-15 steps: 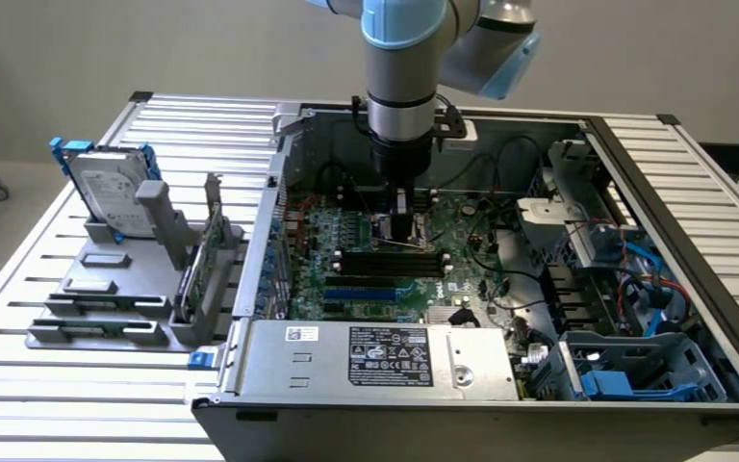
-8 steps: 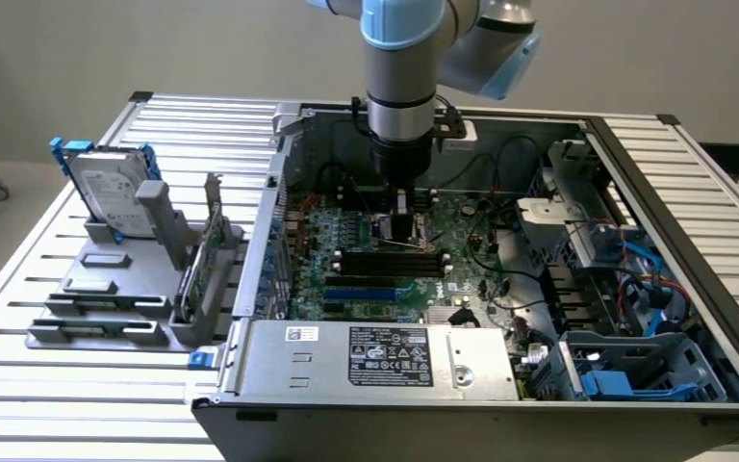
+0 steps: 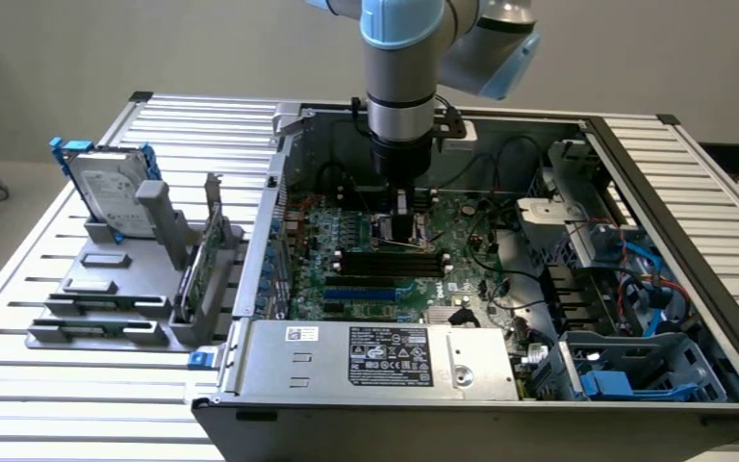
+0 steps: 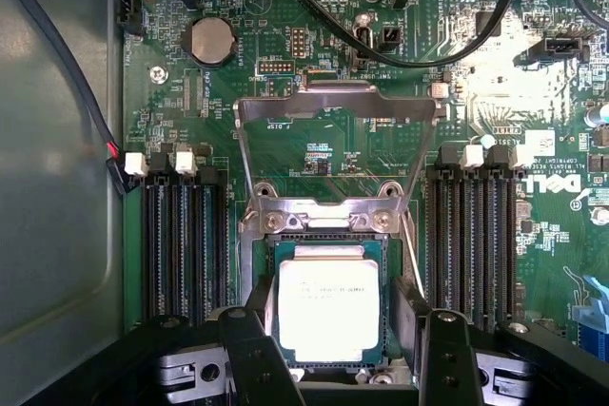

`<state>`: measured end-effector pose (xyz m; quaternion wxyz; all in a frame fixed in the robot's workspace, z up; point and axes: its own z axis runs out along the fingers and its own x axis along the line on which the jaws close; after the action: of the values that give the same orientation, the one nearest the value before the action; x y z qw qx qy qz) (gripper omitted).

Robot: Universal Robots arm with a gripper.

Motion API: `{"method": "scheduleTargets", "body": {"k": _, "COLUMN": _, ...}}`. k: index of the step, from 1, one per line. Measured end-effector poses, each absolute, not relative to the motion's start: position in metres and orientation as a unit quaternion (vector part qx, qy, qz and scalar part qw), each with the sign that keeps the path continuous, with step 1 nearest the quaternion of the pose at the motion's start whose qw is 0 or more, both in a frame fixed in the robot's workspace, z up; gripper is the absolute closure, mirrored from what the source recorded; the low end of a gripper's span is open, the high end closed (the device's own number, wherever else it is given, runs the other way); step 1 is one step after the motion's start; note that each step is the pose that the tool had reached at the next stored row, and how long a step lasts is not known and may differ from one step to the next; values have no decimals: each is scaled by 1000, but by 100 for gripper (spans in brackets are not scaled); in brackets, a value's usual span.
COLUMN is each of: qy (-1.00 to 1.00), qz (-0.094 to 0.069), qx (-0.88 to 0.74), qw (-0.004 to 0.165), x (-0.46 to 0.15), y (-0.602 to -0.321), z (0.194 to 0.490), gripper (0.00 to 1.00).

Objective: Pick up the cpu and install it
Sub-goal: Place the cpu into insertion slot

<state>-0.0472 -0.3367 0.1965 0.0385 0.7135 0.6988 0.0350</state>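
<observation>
The cpu (image 4: 328, 306), a small square chip with a silvery top plate, lies level between my two black fingers (image 4: 255, 344), right over the green board's socket (image 4: 324, 219). My gripper (image 4: 331, 316) is open around the cpu, a finger standing clear of each side edge. The socket's metal load frame (image 4: 335, 106) stands swung open beyond it. In the exterior view my gripper (image 3: 404, 219) reaches straight down into the open computer case, onto the green board (image 3: 383, 260).
Black memory slots (image 4: 186, 240) flank the socket on both sides. Black cables (image 4: 419, 49) loop over the board. A silver hard drive with blue brackets (image 3: 107, 188) stands in a grey rack at the exterior view's left. The power supply (image 3: 383, 356) sits at the case front.
</observation>
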Motion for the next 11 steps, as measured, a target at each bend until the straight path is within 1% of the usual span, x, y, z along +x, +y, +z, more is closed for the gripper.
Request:
{"method": "scheduleTargets", "body": {"k": 5, "qy": 699, "qz": 35, "qx": 713, "qw": 38, "x": -47, "y": -337, "z": 200, "gripper": 40}}
{"method": "scheduleTargets", "body": {"k": 11, "qy": 699, "qz": 36, "qx": 714, "qw": 38, "x": -48, "y": -337, "z": 211, "gripper": 40}}
